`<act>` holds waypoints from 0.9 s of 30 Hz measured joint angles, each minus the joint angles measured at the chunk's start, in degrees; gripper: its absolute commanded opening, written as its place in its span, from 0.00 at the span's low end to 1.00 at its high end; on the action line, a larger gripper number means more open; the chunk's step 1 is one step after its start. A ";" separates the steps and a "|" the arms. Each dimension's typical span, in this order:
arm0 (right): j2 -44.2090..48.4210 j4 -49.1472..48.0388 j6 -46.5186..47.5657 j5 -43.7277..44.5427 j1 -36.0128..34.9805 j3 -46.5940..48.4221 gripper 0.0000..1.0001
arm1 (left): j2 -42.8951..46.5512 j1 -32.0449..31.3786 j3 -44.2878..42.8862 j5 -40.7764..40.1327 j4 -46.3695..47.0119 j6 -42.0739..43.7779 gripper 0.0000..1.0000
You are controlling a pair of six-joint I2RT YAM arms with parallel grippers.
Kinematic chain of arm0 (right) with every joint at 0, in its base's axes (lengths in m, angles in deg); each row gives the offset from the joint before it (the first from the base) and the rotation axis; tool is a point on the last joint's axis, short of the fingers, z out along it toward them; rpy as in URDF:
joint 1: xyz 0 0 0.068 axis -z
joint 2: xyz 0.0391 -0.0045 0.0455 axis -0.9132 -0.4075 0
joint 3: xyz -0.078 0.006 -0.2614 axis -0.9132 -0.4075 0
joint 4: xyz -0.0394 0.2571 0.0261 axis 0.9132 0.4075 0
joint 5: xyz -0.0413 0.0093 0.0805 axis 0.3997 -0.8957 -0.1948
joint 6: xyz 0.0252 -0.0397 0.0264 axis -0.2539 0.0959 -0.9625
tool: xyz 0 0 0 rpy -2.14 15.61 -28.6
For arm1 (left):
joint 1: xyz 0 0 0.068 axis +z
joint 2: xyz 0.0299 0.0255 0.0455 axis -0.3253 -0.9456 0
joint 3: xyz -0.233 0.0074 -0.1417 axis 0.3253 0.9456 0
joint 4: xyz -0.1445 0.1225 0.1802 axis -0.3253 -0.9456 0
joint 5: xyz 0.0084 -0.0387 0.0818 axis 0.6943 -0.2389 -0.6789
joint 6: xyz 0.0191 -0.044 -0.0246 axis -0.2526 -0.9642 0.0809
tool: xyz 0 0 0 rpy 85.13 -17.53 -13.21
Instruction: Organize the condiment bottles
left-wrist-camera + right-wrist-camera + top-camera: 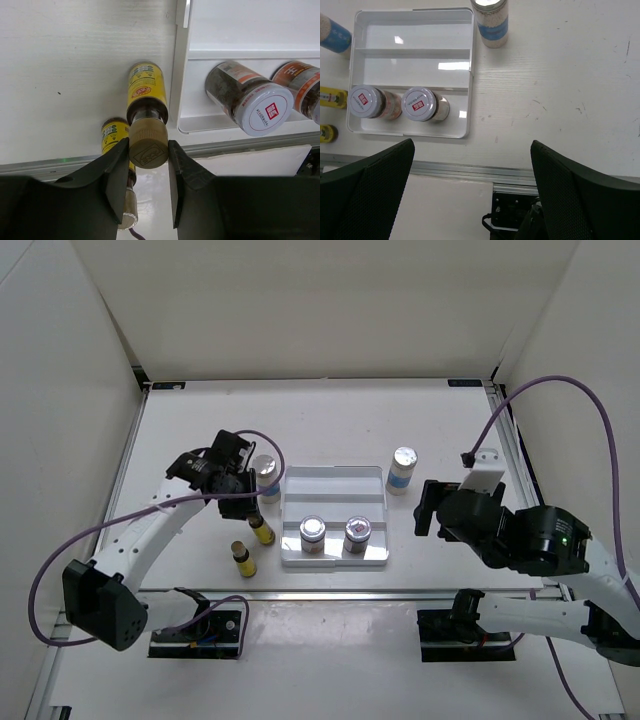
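Note:
My left gripper [148,150] is shut on the tan cap of a thin yellow bottle [146,87] that stands just left of the white tray [182,75]. A second yellow bottle [114,132] stands close beside it, nearer the table's front edge. In the top view the left gripper [240,502] sits over the held bottle [262,530]. Two red-labelled jars [312,533] [357,532] stand in the tray's front row. One white blue-banded bottle [266,478] stands left of the tray, another [402,470] to its right. My right gripper [425,508] hangs open and empty, right of the tray.
The tray's [412,65] two rear rows hold nothing. A metal rail [470,170] runs along the table's near edge, with the arm's base plate [512,210] below it. White walls enclose the table on three sides.

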 measured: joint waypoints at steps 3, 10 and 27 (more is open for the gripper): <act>0.00 0.00 -0.59 0.63 0.00 -0.79 1.00 | -0.28 -0.31 -1.46 -0.50 -0.90 0.15 0.24; 0.92 -0.04 -2.36 2.54 0.00 -1.46 1.00 | -1.84 -1.20 -10.73 -2.56 -5.57 0.63 0.17; 3.58 0.20 -6.19 5.90 0.00 -4.63 1.00 | -22.58 -14.40 -46.99 -5.97 -14.82 0.72 0.12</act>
